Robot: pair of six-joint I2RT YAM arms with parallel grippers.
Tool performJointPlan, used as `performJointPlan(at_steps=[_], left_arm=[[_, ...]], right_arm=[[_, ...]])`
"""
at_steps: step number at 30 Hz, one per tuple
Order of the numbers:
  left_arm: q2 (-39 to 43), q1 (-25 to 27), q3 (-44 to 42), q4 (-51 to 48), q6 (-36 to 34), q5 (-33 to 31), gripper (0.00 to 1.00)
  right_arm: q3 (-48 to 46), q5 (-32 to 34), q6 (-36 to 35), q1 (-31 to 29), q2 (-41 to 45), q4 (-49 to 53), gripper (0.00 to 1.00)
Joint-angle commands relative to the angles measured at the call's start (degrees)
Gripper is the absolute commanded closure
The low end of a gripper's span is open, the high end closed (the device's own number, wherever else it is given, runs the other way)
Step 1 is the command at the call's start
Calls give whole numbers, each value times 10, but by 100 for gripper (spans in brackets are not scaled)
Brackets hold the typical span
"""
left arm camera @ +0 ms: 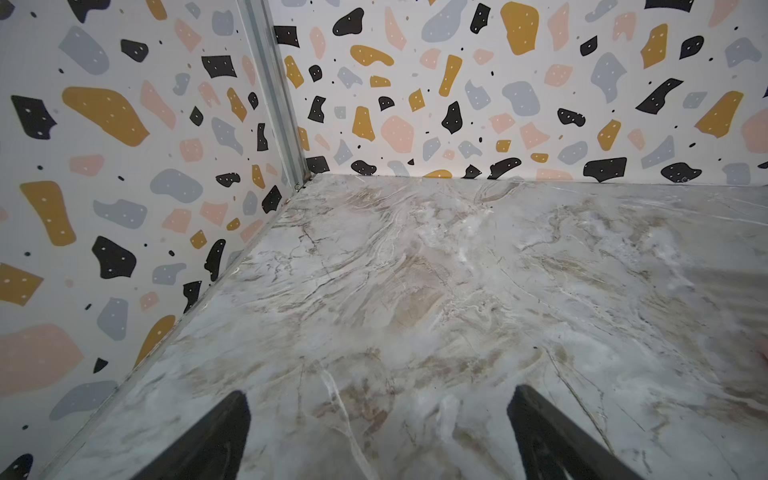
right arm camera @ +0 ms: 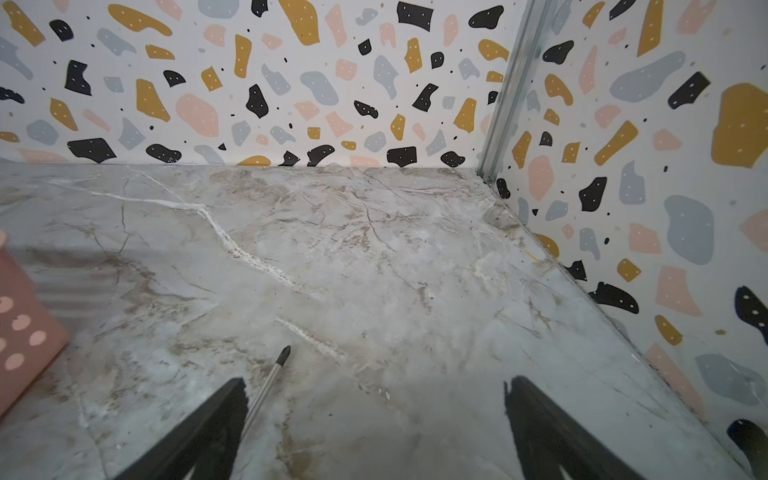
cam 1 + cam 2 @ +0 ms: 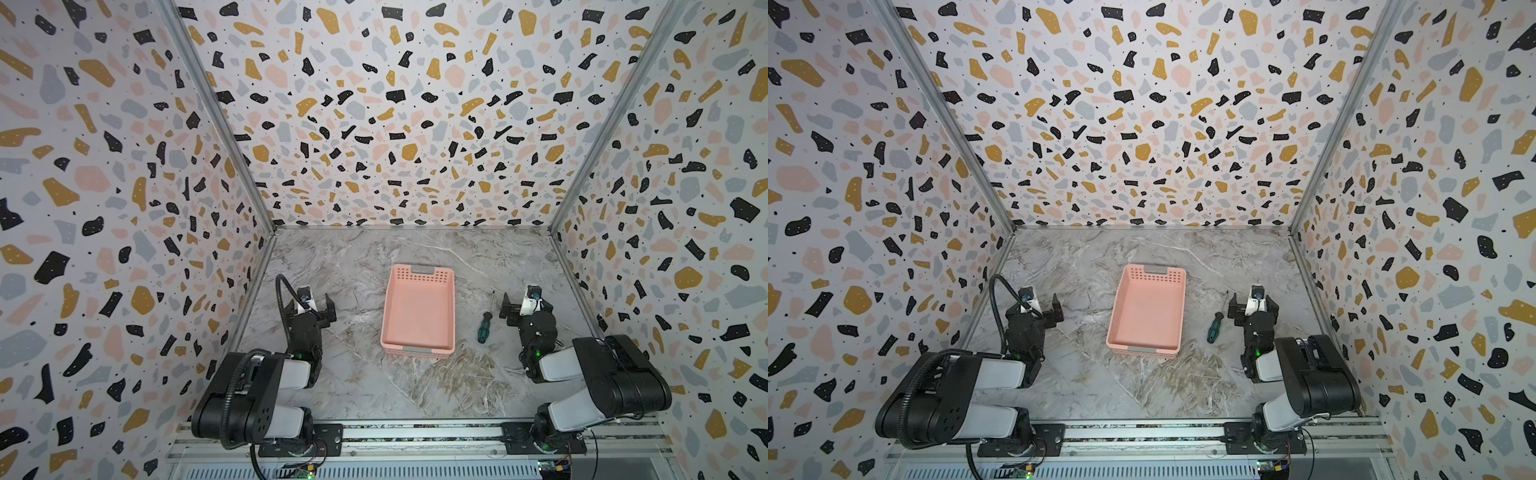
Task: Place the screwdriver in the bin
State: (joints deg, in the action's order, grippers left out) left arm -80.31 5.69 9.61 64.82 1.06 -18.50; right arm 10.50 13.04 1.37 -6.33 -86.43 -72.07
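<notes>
The salmon-pink bin stands empty in the middle of the marble table. To its right lies the screwdriver, green and black handle toward the front, thin shaft pointing to the back. My right gripper is open just right of the screwdriver. In the right wrist view the gripper holds nothing; the screwdriver shaft runs close beside one finger, and a bin corner shows at the edge. My left gripper is open and empty, left of the bin.
Speckled walls close the table on the left, back and right, with metal corner posts. A mounting rail runs along the front edge under both arm bases. Bare marble lies in front of the bin and behind it.
</notes>
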Motion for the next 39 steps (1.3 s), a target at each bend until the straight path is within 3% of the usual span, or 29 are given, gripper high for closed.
performJointPlan(at_steps=[1, 39], left_arm=[[3, 0, 0, 36, -1, -5, 0], [6, -1, -1, 37, 8, -26, 0]], right_arm=[[4, -3, -3, 1, 10, -15, 1], [3, -10, 0, 5, 12, -15, 1]])
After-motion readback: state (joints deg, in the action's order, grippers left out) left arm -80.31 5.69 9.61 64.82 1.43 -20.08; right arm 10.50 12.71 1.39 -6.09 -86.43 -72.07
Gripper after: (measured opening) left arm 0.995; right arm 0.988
